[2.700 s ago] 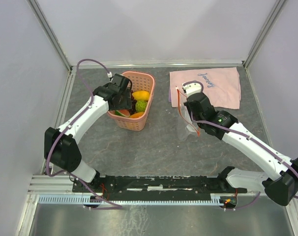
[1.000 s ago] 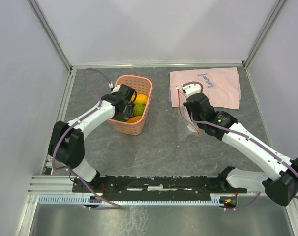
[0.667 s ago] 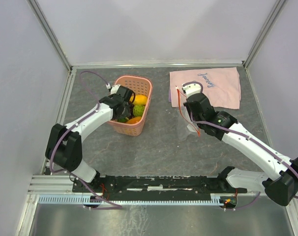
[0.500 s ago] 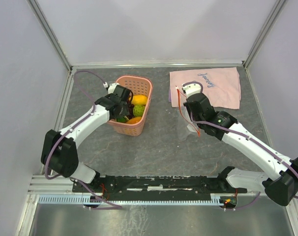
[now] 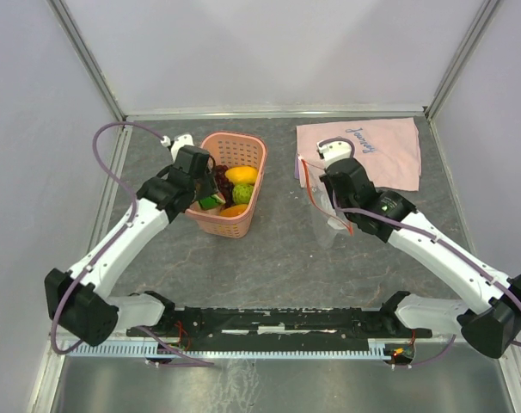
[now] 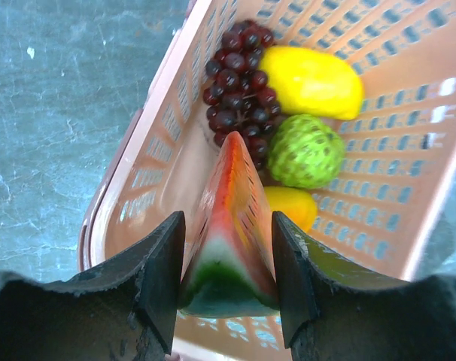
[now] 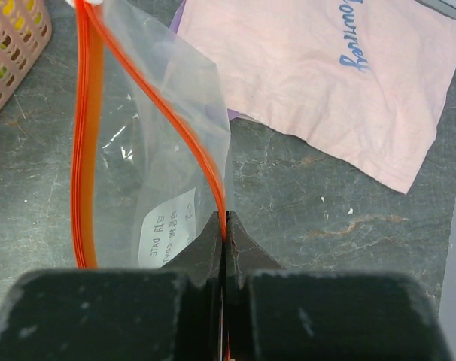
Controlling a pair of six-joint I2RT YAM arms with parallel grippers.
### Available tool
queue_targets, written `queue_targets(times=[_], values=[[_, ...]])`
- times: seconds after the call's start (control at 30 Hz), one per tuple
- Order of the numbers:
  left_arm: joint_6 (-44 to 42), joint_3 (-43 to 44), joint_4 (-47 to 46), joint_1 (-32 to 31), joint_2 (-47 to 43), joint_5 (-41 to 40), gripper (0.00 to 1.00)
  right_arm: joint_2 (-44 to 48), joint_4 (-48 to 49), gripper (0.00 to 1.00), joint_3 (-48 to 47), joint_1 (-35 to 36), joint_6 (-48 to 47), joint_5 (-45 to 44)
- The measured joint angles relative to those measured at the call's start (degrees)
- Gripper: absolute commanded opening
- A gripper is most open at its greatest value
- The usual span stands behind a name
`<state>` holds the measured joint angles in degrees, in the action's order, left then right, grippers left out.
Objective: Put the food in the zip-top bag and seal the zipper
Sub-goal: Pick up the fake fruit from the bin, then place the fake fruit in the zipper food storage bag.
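From above, two arms reach over the grey table (image 5: 278,258). One pink basket (image 5: 257,163) stands at the left and one pink cloth (image 5: 381,155) lies flat at the far right. The left gripper (image 5: 207,196) hangs over the basket's left side, clamped on the watermelon slice (image 5: 211,202). Four more fruits lie inside the basket: one yellow mango (image 5: 242,174), one bumpy green fruit (image 5: 242,193), one orange fruit (image 5: 238,210) and one bunch of purple grapes (image 5: 220,179). The right gripper (image 5: 327,191) holds up the single clear zip-top bag (image 5: 329,225), just off the cloth's near-left corner and well apart from the basket.

In the left wrist view, two dark fingers (image 6: 156,278) press the slice's flat sides. Its green rind is toward the camera and its red tip points at the grapes. The slice sits over the basket's inside; whether it touches the other fruits, I cannot tell. The grapes lie against the mango, with the green fruit beside both and the orange fruit partly hidden behind the slice.

In the right wrist view, the jaws are pinched tight on one edge of the zipper (image 7: 85,150). Its two red-orange tracks are spread apart, so the mouth gapes. The bag holds no fruit, and one white label shows on it. One basket corner shows at the upper left, and the cloth lies beyond the bag.
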<state>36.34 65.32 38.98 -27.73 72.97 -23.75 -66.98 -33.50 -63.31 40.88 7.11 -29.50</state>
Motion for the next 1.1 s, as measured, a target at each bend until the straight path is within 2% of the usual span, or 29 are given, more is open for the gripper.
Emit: queue_targets(times=[0.23,0.47,0.87,1.1], values=[[-1.7,1.0,-1.7,0.0,-9.5,3.4,0.29,-2.1,-0.2,0.02,-2.6,0.2,-0.2,2.5],[-3.0,1.1,-7.5,0.0,-16.0,11.0,0.29,-3.4,-0.4,0.02,-4.0,0.9,-0.1,3.7],[-0.9,-2.3,-20.7,-0.6,-16.9,28.1,0.27,-4.8,0.6,0.02,-4.3,1.6,0.7,4.2],[2.9,-3.4,-28.5,-5.0,-12.9,34.4,0.26,-5.4,1.7,0.02,-4.3,1.9,1.3,5.3]])
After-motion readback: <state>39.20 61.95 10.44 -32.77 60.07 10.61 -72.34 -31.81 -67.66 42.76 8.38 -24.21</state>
